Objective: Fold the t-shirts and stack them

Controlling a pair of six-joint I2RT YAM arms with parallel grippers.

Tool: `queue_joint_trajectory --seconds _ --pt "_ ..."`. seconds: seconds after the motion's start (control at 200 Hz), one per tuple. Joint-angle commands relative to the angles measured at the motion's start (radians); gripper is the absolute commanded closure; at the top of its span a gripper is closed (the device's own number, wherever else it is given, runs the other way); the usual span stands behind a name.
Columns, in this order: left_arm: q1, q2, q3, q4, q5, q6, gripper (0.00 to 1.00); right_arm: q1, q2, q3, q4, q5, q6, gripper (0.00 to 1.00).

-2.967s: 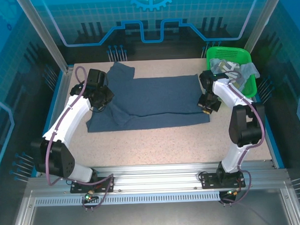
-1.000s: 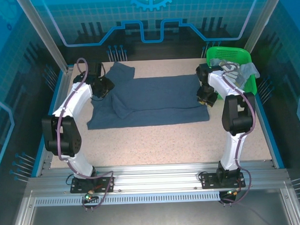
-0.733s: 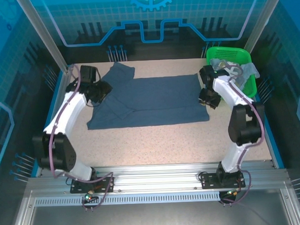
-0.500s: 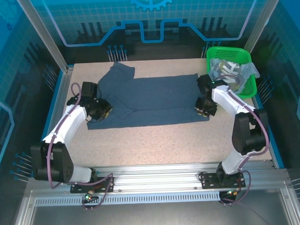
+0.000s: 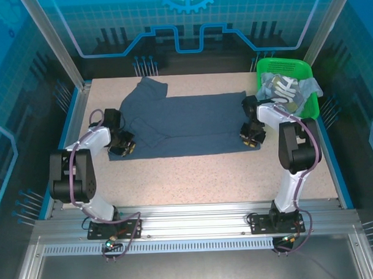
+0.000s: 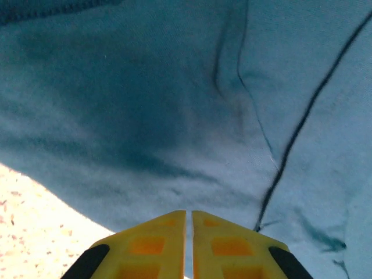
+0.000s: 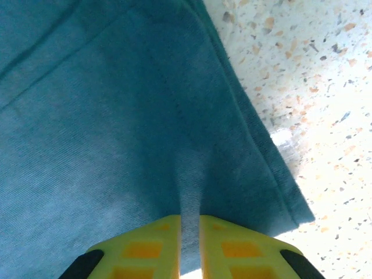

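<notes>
Top external view: the speckled surface [image 5: 206,175] carries a slate-blue shirt [image 5: 192,124] spread across its middle. More shirts [image 5: 286,90] fill the green basket [image 5: 282,64] at far right. The left gripper [image 5: 124,148] has its jaws nearly shut on the shirt's near-left corner. The right gripper [image 5: 251,139] has its jaws pinching a cloth ridge at the near-right corner.

Slate-blue t-shirt [image 5: 192,124]: 1. Lettered grey-blue t-shirt [image 5: 283,88]: 1. Pale-blue cloth [image 5: 311,86]: 1. Green basket [image 5: 282,66]: 1. Left arm [image 5: 88,140], right arm [image 5: 297,151]: 2.
</notes>
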Motion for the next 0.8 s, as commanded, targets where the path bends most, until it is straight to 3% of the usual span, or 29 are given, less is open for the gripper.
queue_joint_trajectory --seconds 0.0,0.275,0.58,0.7,0.795 --pt "0.012 0.045 0.013 0.001 -0.049 -0.037 0.89 -0.009 0.032 0.006 -0.058 0.029 -0.006 0.84" --pt "0.031 -0.018 -0.100 -0.058 -0.161 -0.158 0.90 0.009 0.016 -0.045 -0.134 0.048 0.029 0.82" --pt "0.071 -0.164 -0.136 -0.134 -0.222 -0.099 0.88 0.053 -0.154 -0.192 -0.095 0.051 0.042 0.77" --pt "0.021 -0.228 -0.091 -0.087 -0.180 -0.064 0.75 0.084 -0.233 -0.146 -0.058 0.072 -0.009 0.67" --pt "-0.071 -0.227 -0.049 -0.029 -0.099 -0.069 0.61 0.128 -0.337 -0.146 0.061 0.007 -0.082 0.56"
